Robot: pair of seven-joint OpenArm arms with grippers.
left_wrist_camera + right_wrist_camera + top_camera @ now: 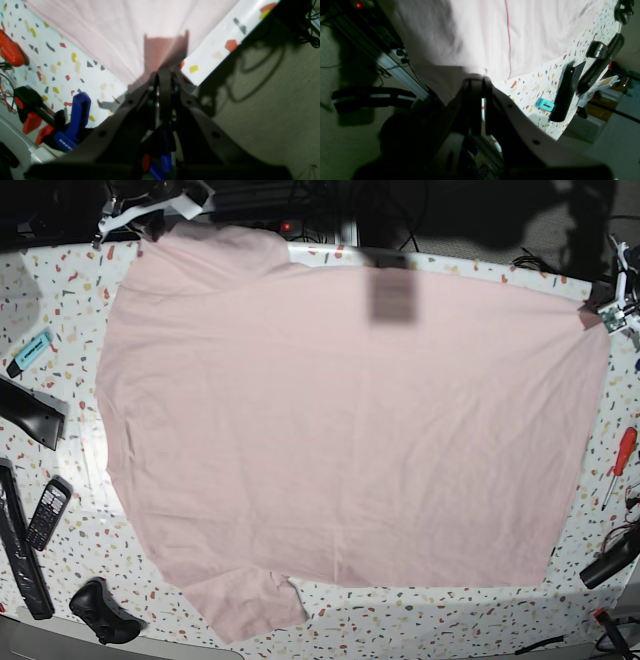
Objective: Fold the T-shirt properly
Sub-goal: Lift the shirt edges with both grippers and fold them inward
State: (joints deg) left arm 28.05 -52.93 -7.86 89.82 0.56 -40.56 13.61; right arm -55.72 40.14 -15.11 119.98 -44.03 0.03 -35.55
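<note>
**Both grippers pinched on the far edge of the shirt**

Left gripper [163, 72] was closed, my black jaws pressed together on a bunched bit of the large pale pink cotton T-shirt [340, 430], right at the cloth's edge where it met the rim of the white speckled terrazzo-pattern table [420, 620]. My right gripper [478, 81] was closed the same way, nipping a fold of the same shirt by its stitched hem line, close to the table's edge with the dark floor beside it.

From the base view the shirt lay spread nearly flat, plain side up, covering most of the tabletop, one short sleeve pointing toward the near edge and the other at the far left corner. No lettering showed on the visible face. My grippers themselves could not be made out in that view.

I judged the cloth light, soft and limp: it would sag and drape wherever unsupported, and a single-point pinch would drag it into a cone of wrinkles, as the fan of creases running from my left jaws suggested. Cotton on that smooth table should slide easily, so pulling could shift the whole garment. Holds at two corners or hem points, well apart and level, seemed best to carry an edge over evenly.

A small turquoise rectangular gadget [545, 105] and a long black tool [563, 92] lay just beside the shirt's border.
</note>
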